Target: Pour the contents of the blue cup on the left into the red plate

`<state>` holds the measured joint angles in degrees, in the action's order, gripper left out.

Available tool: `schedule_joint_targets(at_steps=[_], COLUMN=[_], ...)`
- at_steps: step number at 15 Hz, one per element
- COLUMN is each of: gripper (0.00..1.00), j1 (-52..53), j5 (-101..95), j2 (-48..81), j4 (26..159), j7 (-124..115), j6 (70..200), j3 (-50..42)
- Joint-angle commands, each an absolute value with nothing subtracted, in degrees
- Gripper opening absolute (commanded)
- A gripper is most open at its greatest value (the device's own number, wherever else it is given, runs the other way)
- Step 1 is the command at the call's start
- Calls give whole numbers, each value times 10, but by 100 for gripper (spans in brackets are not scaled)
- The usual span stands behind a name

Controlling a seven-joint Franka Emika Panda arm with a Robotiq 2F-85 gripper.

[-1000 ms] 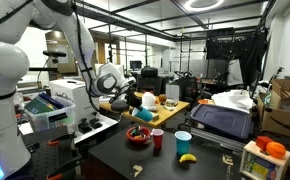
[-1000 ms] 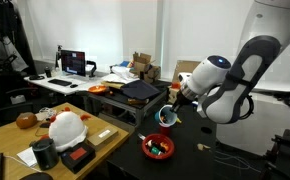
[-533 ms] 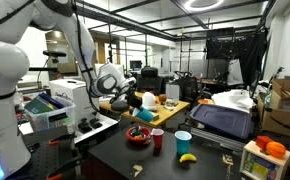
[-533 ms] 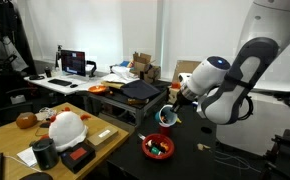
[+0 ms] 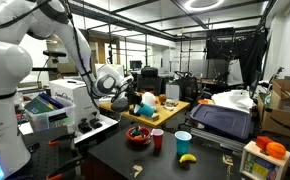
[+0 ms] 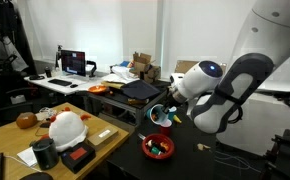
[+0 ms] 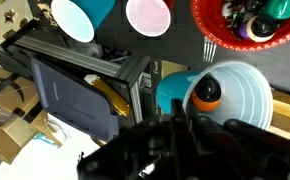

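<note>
The gripper [image 6: 171, 110] is closed firmly on the blue cup [image 6: 162, 116], held tilted in the air above the red plate [image 6: 156, 156], which carries small coloured items, with a red cup [image 5: 157, 139], a light-blue cup [image 5: 183, 142] and a banana [image 5: 188, 157] standing near the plate on the dark table [image 5: 107, 152].

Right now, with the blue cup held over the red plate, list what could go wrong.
1. The red plate already holds several small items, so what drops from the blue cup may bounce off its shallow rim onto the table.
2. The red cup stands close beside the plate; the gripper, if lowered, might knock it.
</note>
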<state>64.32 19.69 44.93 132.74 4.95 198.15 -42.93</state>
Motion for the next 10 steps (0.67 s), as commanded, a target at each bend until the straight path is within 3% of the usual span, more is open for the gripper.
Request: schedule_joint_targets(at_steps=[1, 10], gripper=[1, 1], j1=[678, 781], j5=[221, 312], j2=[525, 733], j4=[1288, 1246], j7=[26, -50], j6=[1981, 1981], j3=[-434, -519])
